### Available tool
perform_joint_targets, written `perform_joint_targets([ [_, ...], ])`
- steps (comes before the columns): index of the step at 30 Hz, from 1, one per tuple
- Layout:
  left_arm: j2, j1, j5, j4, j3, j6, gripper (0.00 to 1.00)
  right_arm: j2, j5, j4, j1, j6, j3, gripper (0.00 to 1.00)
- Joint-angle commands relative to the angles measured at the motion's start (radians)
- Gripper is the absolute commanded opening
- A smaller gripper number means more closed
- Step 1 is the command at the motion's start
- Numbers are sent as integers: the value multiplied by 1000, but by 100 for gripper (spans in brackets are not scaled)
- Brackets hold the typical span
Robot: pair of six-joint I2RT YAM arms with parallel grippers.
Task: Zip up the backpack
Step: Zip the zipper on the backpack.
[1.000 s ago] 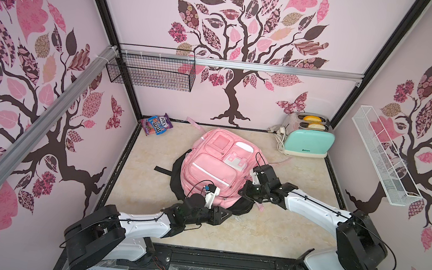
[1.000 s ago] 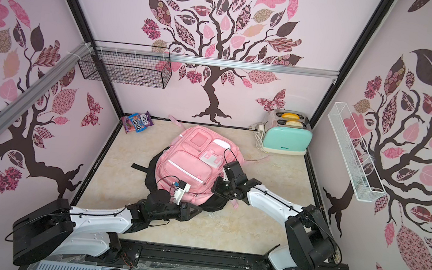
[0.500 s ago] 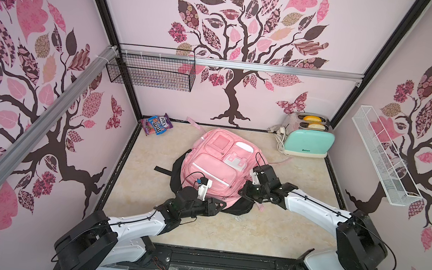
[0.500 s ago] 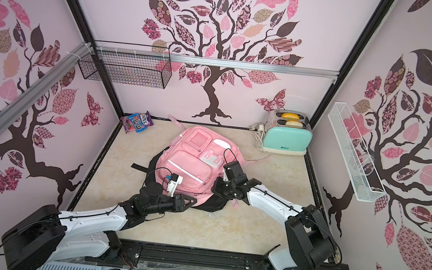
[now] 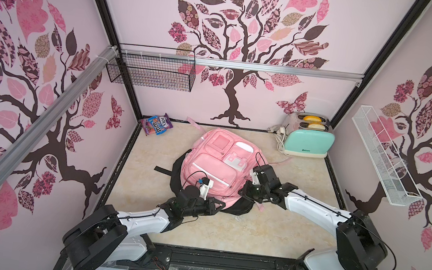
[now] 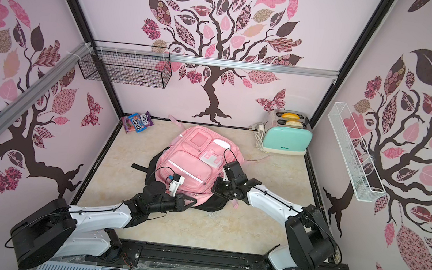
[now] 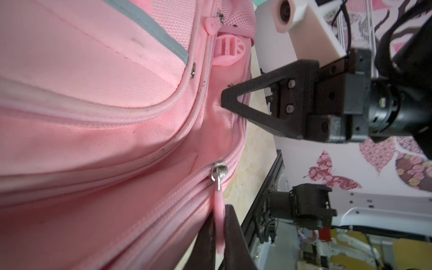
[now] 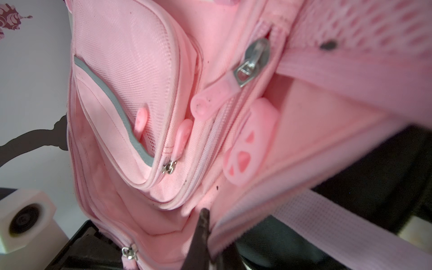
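Observation:
The light-pink backpack lies front-up in the middle of the table in both top views. My left gripper is at its near edge, shut on the pink zipper pull tab. The tab hangs from a silver slider. My right gripper is at the backpack's near right corner, shut on a fold of its pink fabric. A second slider with a pink pull sits further along that side.
The backpack's black back panel lies under it, with a black strap sticking out to the left. At the back stand a mint toaster and a candy bag. A black wire basket and a white rack hang on the walls.
My left gripper has closed on the zipper pull tab, and its arm has swung slightly. The right arm and the backpack have stayed put.

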Motion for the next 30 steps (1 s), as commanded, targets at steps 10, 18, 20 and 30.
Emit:
perform_joint_targets([
  [10,4,8,-44,-82,38,4,0,-19,53,46,-17,-33,-39,0],
  [18,-76,8,-175,-411,105,93,0,-20,61,49,-56,-55,-57,0],
  [20,-75,7,-197,-467,127,112,0,-19,72,41,-60,-64,-49,0],
  [30,-21,8,-209,-553,169,138,0,9,85,63,-70,-74,41,0],
])
